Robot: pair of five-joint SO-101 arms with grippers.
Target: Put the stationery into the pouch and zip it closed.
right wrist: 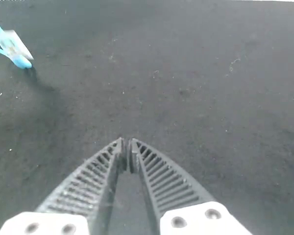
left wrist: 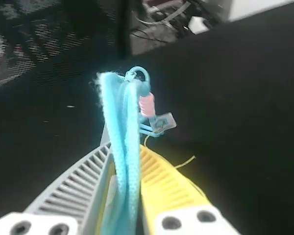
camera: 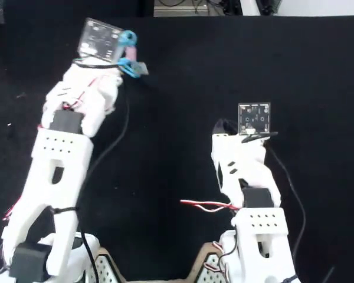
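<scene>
left arm (camera: 65, 135) stretched to upper left | jaws clamp light blue fabric pouch (left wrist: 120, 112), sticking past tips | right arm (camera: 248, 171) centre-right, jaws pressed together over black tabletop (right wrist: 186, 73)

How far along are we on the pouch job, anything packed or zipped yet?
Done: nothing I can confirm. In hand: the left tool is shut on a blue fabric piece carrying a ring, pink bead and tag; whether that is the pouch's edge is unclear. The right tool is shut and empty over the black table. Left: seemingly packing and zipping.
</scene>
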